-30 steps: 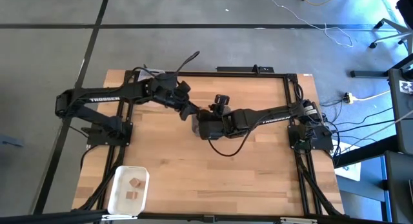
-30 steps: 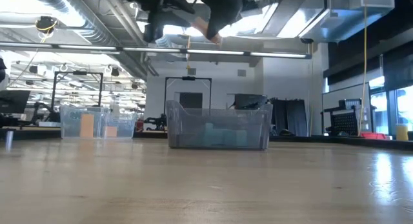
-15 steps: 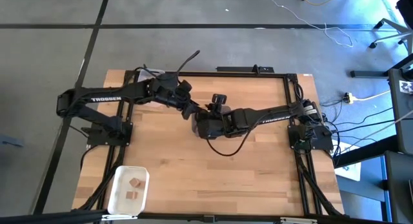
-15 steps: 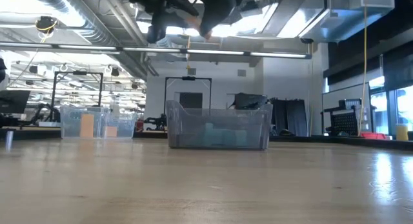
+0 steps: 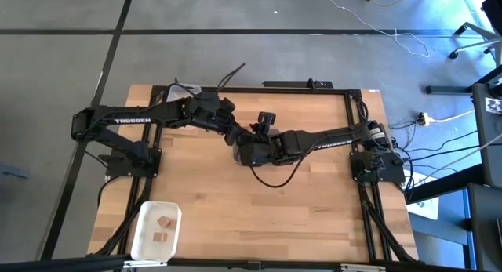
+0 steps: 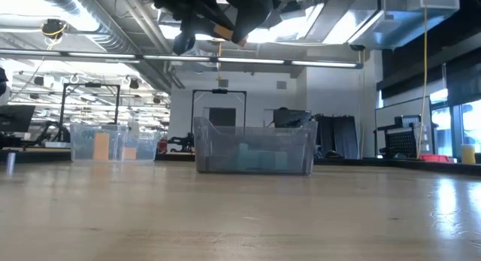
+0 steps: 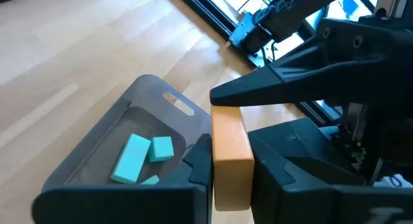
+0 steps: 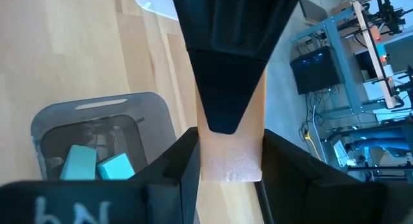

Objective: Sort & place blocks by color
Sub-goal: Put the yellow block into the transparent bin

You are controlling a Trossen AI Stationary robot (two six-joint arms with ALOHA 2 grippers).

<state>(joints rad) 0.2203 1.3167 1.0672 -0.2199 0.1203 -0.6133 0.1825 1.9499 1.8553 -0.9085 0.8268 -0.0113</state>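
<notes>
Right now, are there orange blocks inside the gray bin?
No, the gray bin holds only teal blocks; the orange block is up between both robot hands, above it.

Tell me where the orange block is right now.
The orange block is up in the air above the grey bin of teal blocks near the table's middle, held between the left gripper and the right gripper.
</notes>
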